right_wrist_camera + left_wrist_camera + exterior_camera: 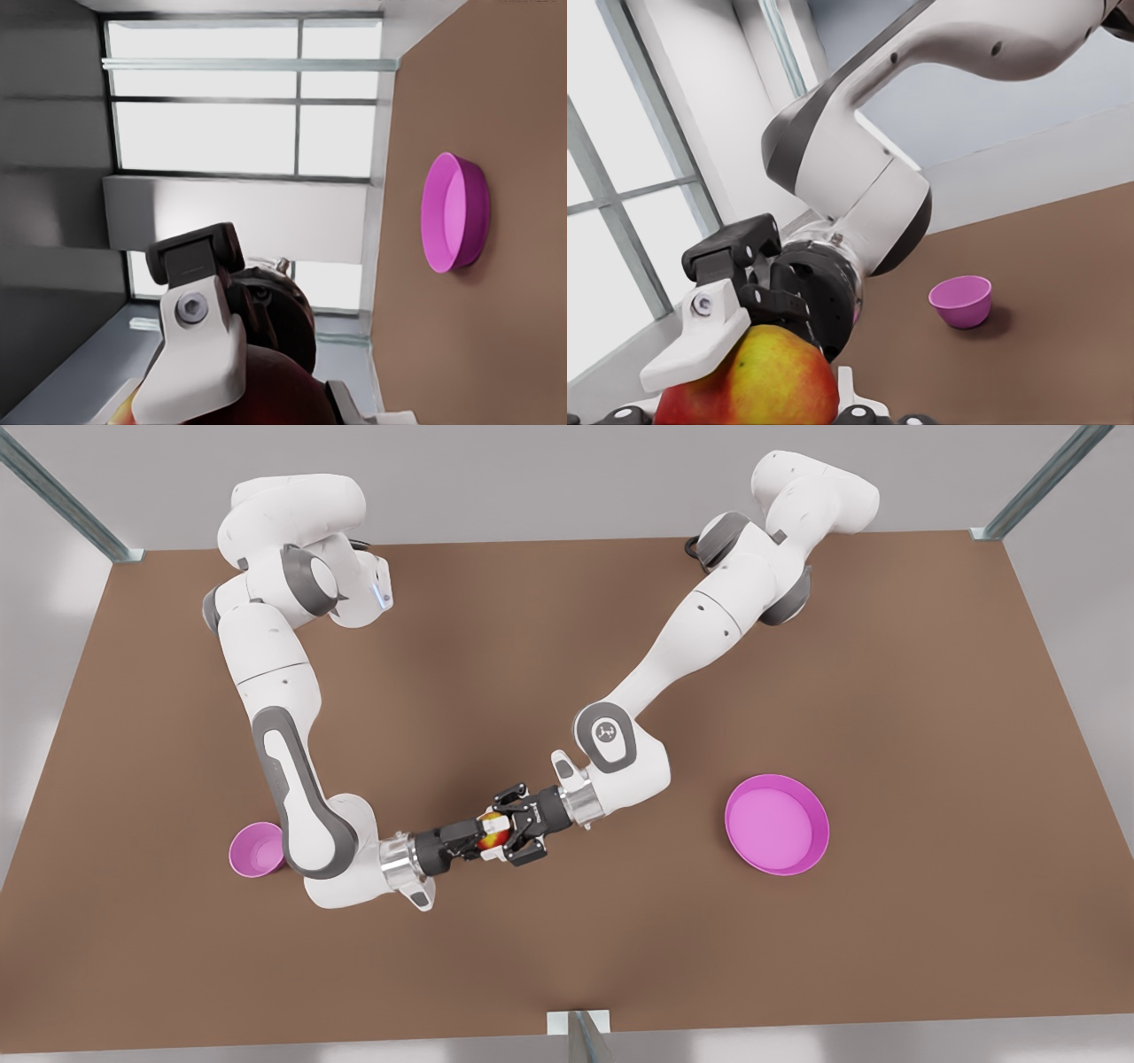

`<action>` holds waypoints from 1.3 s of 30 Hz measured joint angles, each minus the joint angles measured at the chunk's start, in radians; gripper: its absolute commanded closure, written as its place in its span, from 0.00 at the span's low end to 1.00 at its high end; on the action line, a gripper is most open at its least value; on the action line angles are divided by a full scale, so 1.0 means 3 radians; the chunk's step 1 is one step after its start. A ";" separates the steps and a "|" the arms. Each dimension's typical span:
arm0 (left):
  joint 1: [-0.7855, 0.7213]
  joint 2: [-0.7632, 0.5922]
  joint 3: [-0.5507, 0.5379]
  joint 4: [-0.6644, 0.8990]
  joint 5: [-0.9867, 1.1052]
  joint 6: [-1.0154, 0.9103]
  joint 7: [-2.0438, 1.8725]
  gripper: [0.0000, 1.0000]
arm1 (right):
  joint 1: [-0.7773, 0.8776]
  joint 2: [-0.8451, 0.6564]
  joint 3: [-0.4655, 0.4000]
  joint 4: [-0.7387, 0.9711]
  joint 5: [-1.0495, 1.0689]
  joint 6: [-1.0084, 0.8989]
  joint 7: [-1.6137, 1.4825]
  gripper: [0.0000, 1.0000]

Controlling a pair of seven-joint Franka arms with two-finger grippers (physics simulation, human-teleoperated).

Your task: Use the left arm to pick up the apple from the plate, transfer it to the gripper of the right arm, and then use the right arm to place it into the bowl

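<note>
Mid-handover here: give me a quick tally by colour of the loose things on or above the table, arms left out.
Pink: 2, the plate and the bowl, both standing on the table.
Red and yellow: 1, the apple, held off the table between the left gripper and the right gripper.
Total: 3.

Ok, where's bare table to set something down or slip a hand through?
Free: brown tabletop between the arm bases, the front strip, and between the left tool and wide pink plate. Crowded: centre, where it and the right tool clamp the red-yellow apple; the small deep pink bowl sits beside the right arm.
</note>
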 measured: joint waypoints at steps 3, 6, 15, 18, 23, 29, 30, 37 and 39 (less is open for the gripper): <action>0.0003 0.0000 0.0009 0.0000 0.0002 0.0000 0.0020 0.35 | 0.0000 0.0001 0.0001 -0.0001 0.0003 0.0021 -0.0011 0.25; 0.0005 0.0000 0.0014 0.0000 0.0001 0.0000 0.0038 0.35 | 0.0001 0.0002 0.0001 0.0001 0.0004 0.0034 -0.0021 0.27; 0.0014 0.0001 0.0018 -0.0005 0.0015 -0.0011 0.0055 0.11 | -0.0005 -0.0001 -0.0010 -0.0001 -0.0003 0.0044 -0.0043 0.30; 0.0020 0.0001 0.0021 -0.0008 0.0018 -0.0018 0.0051 0.02 | -0.0005 -0.0003 -0.0015 -0.0002 -0.0004 0.0045 -0.0048 0.30; 0.0036 0.0001 0.0021 -0.0011 0.0019 -0.0026 0.0044 0.01 | -0.0024 -0.0038 -0.0047 -0.0021 -0.0018 0.0043 -0.0056 0.30; 0.0458 -0.0177 0.0027 -0.0466 0.0314 -0.0233 -0.0232 0.00 | -0.0142 -0.0101 -0.0053 -0.0091 -0.0093 0.0025 -0.0063 0.30; 0.0752 -0.0372 0.0033 -0.0893 0.0337 -0.0349 -0.0291 0.00 | -0.0165 -0.0109 -0.0053 -0.0098 -0.0099 0.0024 -0.0064 0.30; 0.2129 -0.1450 0.0093 -0.1303 0.3930 -0.1913 -0.1649 0.00 | -0.0310 -0.0785 -0.0492 -0.0852 -0.0489 -0.0025 -0.0093 0.30; 0.2201 -0.1805 0.0285 -0.1258 0.4627 -0.2433 -0.2199 0.00 | -0.0311 -0.0944 -0.0750 -0.0982 -0.0739 -0.0074 -0.0123 0.30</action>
